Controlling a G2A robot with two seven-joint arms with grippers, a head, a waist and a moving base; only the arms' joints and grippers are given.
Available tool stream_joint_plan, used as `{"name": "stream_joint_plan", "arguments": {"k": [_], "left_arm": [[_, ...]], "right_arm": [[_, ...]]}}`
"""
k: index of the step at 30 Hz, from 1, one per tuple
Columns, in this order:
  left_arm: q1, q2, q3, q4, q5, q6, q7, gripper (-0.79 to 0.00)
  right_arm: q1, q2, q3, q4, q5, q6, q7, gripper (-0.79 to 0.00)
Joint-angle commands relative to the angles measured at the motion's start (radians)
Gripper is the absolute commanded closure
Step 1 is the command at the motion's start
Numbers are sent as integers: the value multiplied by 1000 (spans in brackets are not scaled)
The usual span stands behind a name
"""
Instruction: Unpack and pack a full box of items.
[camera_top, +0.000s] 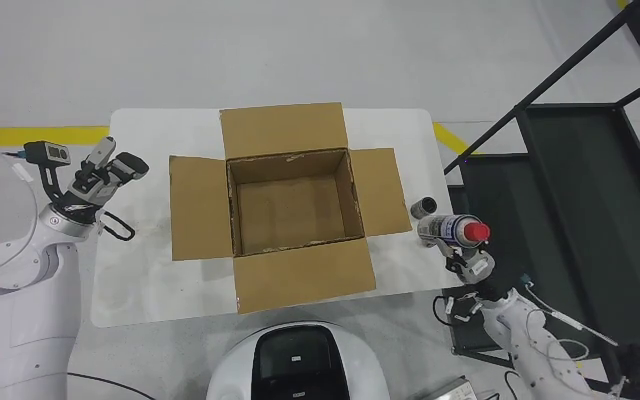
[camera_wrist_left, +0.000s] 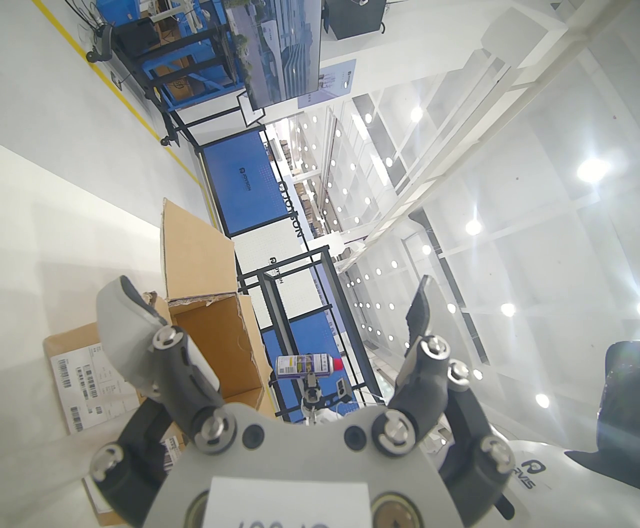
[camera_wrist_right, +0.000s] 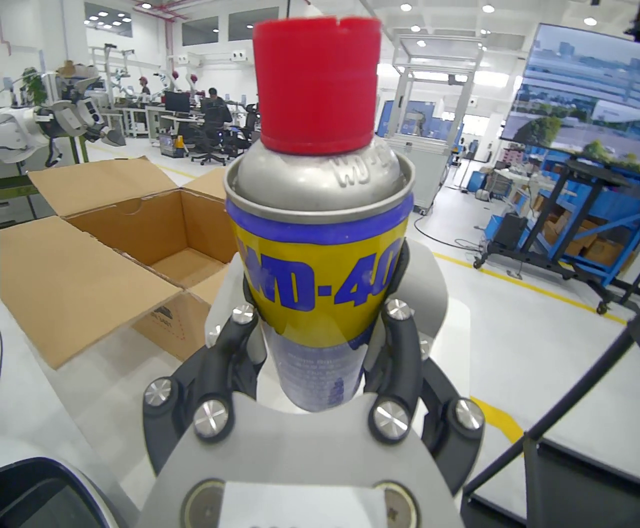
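- White desk (camera_top: 140, 280) carries an open cardboard box (camera_top: 200, 205) at its middle, flaps spread.
- Right hand (camera_wrist_right: 320, 300) is clamped low on the spray can (camera_wrist_right: 320, 235), just beyond the desk's right edge.
- Can looks rigid, smooth and probably slippery; mid-body seems the surest hold.
- Left hand (camera_wrist_left: 272, 300) hangs wide open, holding nothing, by the left edge.
- Black metal frame (camera_top: 560, 190) crowds the right side; the box mouth looks roomy.

**Box in the middle, an arm at each side**

The cardboard box (camera_top: 293, 212) sits in the middle of the table (camera_top: 150, 290), its four flaps spread outward. Just past the right flap, at the table's right edge, the right gripper (camera_top: 458, 252) holds the spray can (camera_top: 452, 230), cap pointing away from the box. The left gripper (camera_top: 112, 168) hangs over the table's left edge, near the left flap. A metal rack (camera_top: 560, 180) stands right of the table.
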Motion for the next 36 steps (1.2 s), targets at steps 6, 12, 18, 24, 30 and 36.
{"name": "stream_joint_plan", "arguments": {"k": [6,12,18,24,30,36], "left_arm": [[0,0,0,0,0,0,0,-785],[0,0,0,0,0,0,0,-785],[0,0,0,0,0,0,0,-785],[0,0,0,0,0,0,0,-785],[0,0,0,0,0,0,0,-785],[0,0,0,0,0,0,0,-785]], "right_arm": [[-47,8,40,-318,-80,-3,271,0],[19,5,-26,-428,-131,-35,481,0],[56,-1,-70,-441,-99,-43,538,0],[56,-1,-70,-441,-99,-43,538,0],[56,-1,-70,-441,-99,-43,538,0],[57,-1,-71,-439,-101,-44,556,0]]}}
